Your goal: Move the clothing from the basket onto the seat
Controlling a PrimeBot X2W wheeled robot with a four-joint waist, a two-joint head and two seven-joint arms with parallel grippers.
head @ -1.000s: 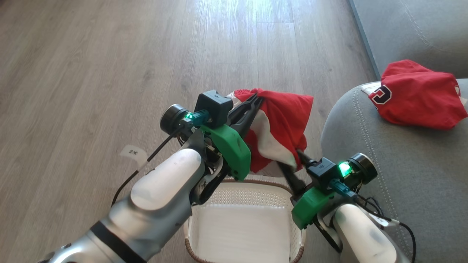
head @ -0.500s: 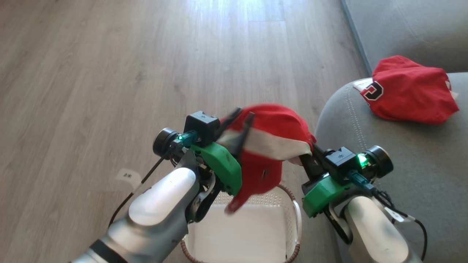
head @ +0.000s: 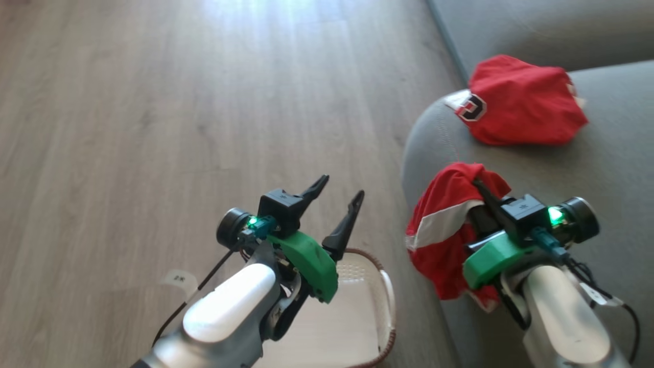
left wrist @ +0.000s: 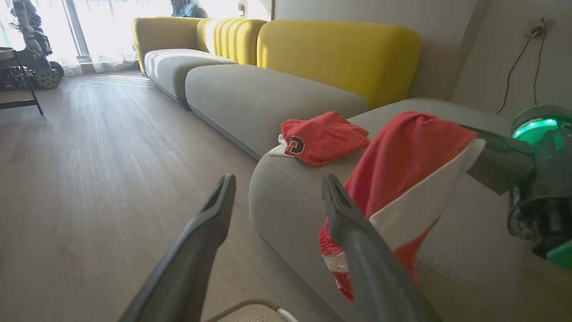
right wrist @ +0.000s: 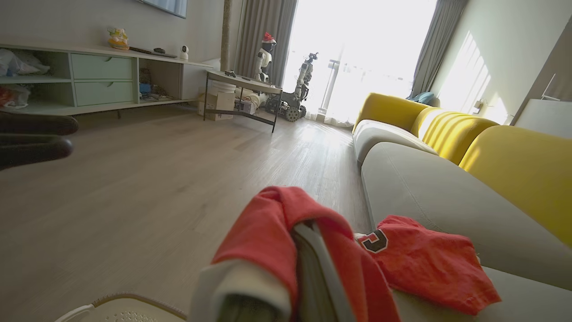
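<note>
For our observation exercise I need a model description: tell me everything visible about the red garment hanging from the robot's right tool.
The bright red soft jersey cloth with a broad white band is bunched and crumpled. It looks like thin, smooth sports fabric, with striped red-and-white trim at its lowest end. It hangs draped over the shut right tool, which pinches it near its top, beside the rounded corner of the large grey fabric sofa; whether it touches the cushion is unclear.

Red clothing [head: 442, 221] with white stripe; grey seat [head: 613, 163].
</note>
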